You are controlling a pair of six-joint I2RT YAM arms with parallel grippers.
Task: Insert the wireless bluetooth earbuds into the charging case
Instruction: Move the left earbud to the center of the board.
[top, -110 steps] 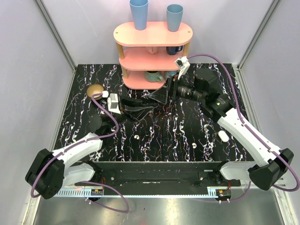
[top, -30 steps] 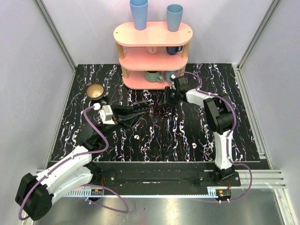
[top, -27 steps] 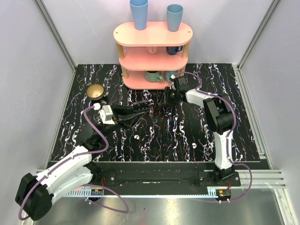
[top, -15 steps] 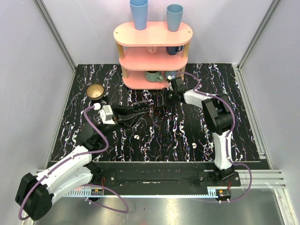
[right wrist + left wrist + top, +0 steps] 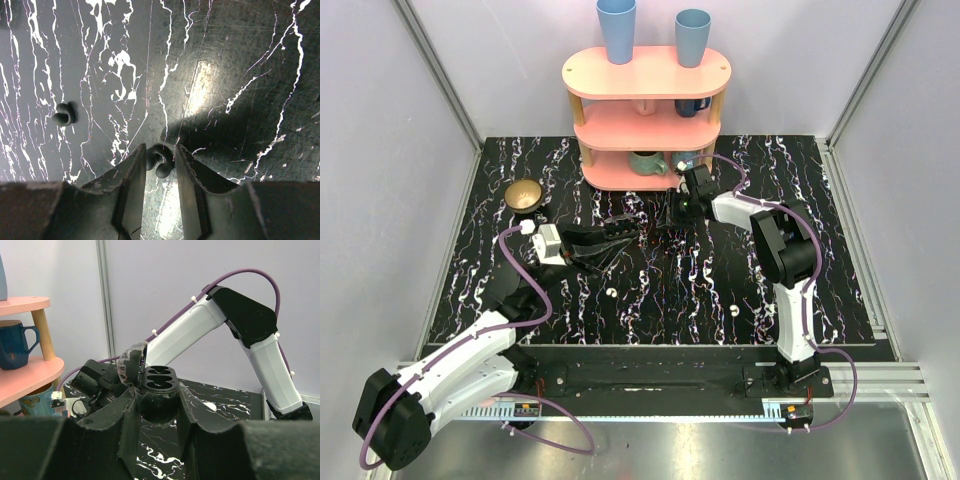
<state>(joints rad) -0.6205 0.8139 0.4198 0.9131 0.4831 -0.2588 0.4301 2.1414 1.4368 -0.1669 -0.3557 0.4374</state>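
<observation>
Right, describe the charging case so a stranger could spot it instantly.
Find the pink three-tier shelf at the back of the table. Just in front, the left gripper clamps the charging case. It is dark and rounded, lid flipped open, two empty sockets showing, far bigger than the earbuds nearby.

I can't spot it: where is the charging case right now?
Left wrist view, mid-frame: the dark charging case sits open, clamped between the left fingers, with the right arm behind it.

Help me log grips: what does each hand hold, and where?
The left hand grips the open charging case by its base. The right hand flanks an earbud on the table; grip cannot be told.
</observation>
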